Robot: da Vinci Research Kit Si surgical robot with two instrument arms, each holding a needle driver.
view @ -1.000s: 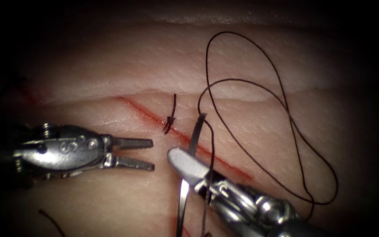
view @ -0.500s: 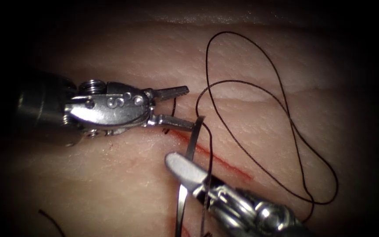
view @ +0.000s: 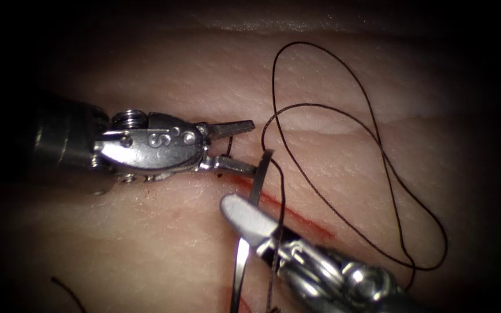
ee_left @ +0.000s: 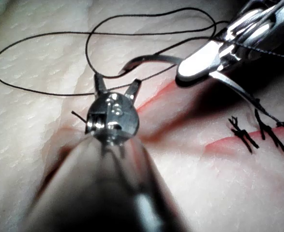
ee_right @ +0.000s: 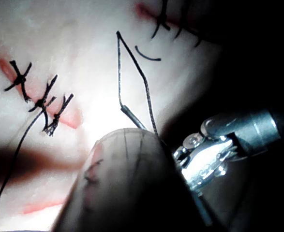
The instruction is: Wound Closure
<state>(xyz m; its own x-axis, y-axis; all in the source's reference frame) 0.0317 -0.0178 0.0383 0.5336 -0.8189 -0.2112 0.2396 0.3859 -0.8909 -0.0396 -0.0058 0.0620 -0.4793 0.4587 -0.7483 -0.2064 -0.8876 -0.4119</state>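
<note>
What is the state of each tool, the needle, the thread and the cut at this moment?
Left tool: jaws open, holding nothing, over the cut beside the needle's tip.
Right tool: jaws shut on the needle, near mid-curve.
Needle: held across the cut; whether its tip is in the tissue cannot be told.
Thread: slack, in loose loops right of the cut.
Cut: unclosed here, lined with red fluid.
</note>
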